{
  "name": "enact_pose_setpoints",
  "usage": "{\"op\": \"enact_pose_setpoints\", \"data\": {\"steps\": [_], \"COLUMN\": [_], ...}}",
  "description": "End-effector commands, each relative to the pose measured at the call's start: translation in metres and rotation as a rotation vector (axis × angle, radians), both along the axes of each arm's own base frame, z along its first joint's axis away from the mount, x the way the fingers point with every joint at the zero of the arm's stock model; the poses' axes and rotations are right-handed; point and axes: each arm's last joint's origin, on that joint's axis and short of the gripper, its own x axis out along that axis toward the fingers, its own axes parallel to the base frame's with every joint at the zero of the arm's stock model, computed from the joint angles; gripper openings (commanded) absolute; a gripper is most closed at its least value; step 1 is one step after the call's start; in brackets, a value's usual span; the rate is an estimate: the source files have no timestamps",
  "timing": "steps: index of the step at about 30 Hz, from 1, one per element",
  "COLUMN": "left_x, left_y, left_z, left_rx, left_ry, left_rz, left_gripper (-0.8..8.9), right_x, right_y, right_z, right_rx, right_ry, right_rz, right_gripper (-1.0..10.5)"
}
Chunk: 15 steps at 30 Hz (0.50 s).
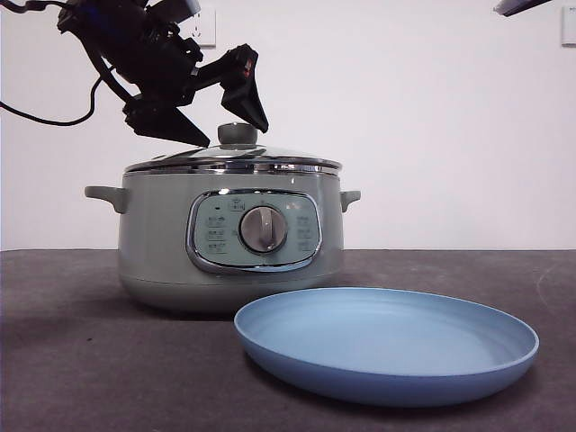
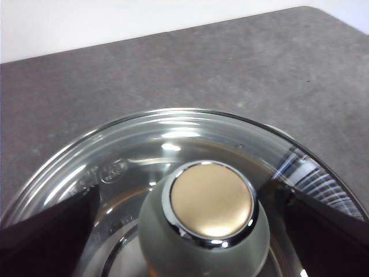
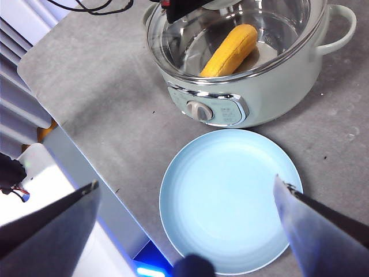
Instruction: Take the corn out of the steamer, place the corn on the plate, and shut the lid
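The sage-green steamer point(image 1: 162, 243) stands on the dark table with its glass lid point(image 1: 270, 155) on. Seen through the glass from above in the right wrist view, the yellow corn point(image 3: 230, 50) lies inside the pot. My left gripper point(image 1: 232, 130) hangs over the lid, open, one jaw on each side of the knob point(image 2: 210, 202) without gripping it. The light-blue plate point(image 1: 360, 382) lies bare in front of the steamer. High above the plate point(image 3: 230, 196) my right gripper point(image 3: 185, 182) is open and holds nothing.
Black cables point(image 1: 36, 117) trail from the left arm at the upper left. Beyond the table's edge stands white equipment with a blue light point(image 3: 150, 270). A black tip of the right arm point(image 1: 520, 5) shows at the top right corner.
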Motion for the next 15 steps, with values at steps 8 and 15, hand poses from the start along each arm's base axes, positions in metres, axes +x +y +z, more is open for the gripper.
{"op": "enact_pose_setpoints", "data": {"steps": [8, 15], "left_x": [-0.007, -0.007], "left_y": [-0.015, -0.015], "left_z": [-0.004, -0.005], "left_rx": [0.068, 0.082], "left_ry": [-0.019, -0.014], "left_rz": [-0.055, -0.036], "left_gripper": [3.4, 1.68], "right_x": [0.0, 0.0], "right_y": [0.0, 0.0], "right_z": [0.001, 0.001], "right_rx": [0.006, 0.006], "right_ry": [0.005, 0.006], "right_rz": [-0.007, -0.007], "right_gripper": [5.0, 5.0]}}
